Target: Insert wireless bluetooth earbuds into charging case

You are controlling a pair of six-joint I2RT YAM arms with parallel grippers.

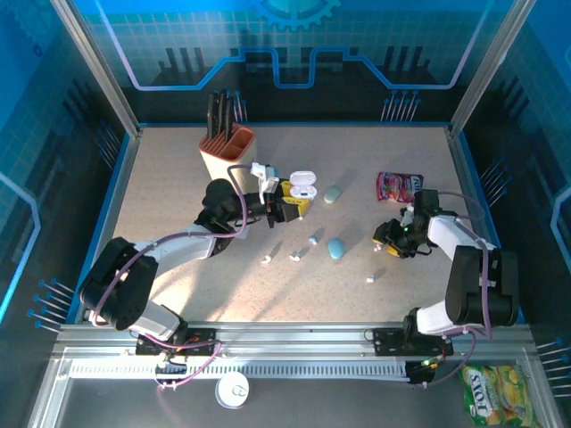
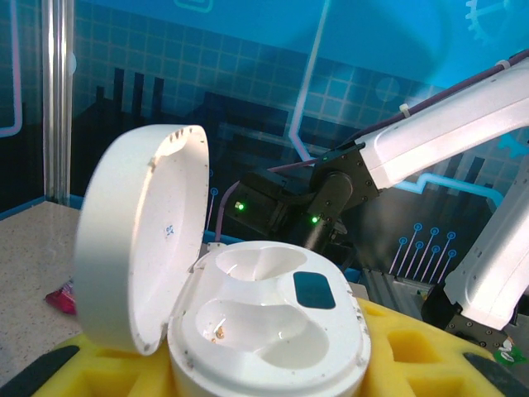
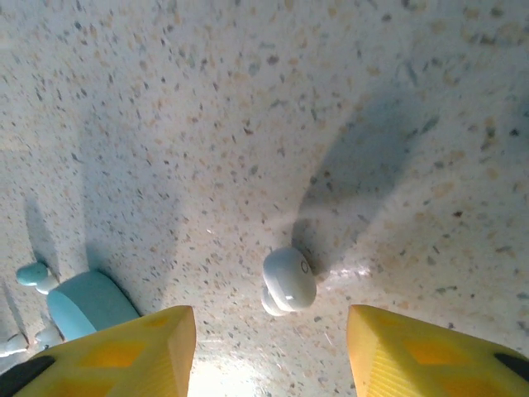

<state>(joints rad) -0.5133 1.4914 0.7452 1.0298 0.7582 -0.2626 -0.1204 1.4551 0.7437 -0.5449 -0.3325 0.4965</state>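
Right gripper [image 3: 270, 335] hangs half open just above the speckled table [image 3: 248, 99], holding nothing. I see one white earbud [image 3: 289, 279] lying on the table between its yellow pads [image 3: 149, 347], touching neither. Off to the left in that wrist view sits a closed pale-blue case [image 3: 87, 302], with more earbuds [image 3: 33, 275] loose beside it. From above, another bud [image 1: 369, 279] lies nearer the arm bases.

Farther out, my left gripper [image 1: 284, 207] clamps the white charging case [image 2: 273, 322] between its foam fingers [image 2: 413, 356]. The lid [image 2: 140, 231] stands hinged open to the left, and the two wells hold only a small tan speck [image 2: 219, 333]. Beyond and to the right lies a second blue case [image 1: 332, 193], then a red snack packet [image 1: 399, 186]. A beige holder [image 1: 227, 150] with dark handles stands farthest back.
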